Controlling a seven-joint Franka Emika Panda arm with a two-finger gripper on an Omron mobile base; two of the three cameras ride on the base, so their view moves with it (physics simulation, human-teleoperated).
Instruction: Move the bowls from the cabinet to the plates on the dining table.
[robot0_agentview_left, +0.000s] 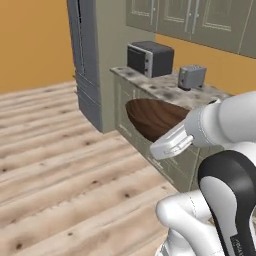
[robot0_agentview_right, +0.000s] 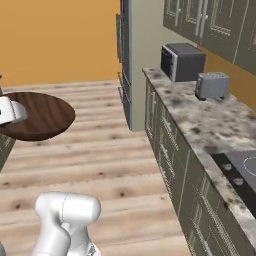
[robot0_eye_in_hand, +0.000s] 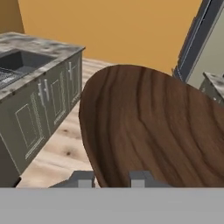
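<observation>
A dark brown wood-grain bowl (robot0_agentview_left: 152, 117) hangs in the air in front of the counter, tilted on its side. My gripper (robot0_agentview_left: 162, 147) is shut on its lower rim. From the other side the bowl (robot0_agentview_right: 45, 116) shows at the left edge, with the gripper (robot0_agentview_right: 17, 112) clamped on its near edge. In the hand view the bowl (robot0_eye_in_hand: 153, 127) looms large, its rim pinched between the two fingertips (robot0_eye_in_hand: 83, 178) of the gripper (robot0_eye_in_hand: 111, 179). Closed wall cabinet doors (robot0_agentview_left: 192, 20) hang above the counter. The plates and the dining table are out of view.
A stone-patterned counter (robot0_agentview_right: 210, 125) carries a toaster oven (robot0_agentview_right: 182, 61) and a toaster (robot0_agentview_right: 212, 85), with a cooktop (robot0_agentview_right: 242, 172) nearer. A tall grey unit (robot0_agentview_left: 87, 65) stands at its far end. An island with a sink (robot0_eye_in_hand: 17, 61) lies left in the hand view. Wooden floor (robot0_agentview_left: 60, 165) is open.
</observation>
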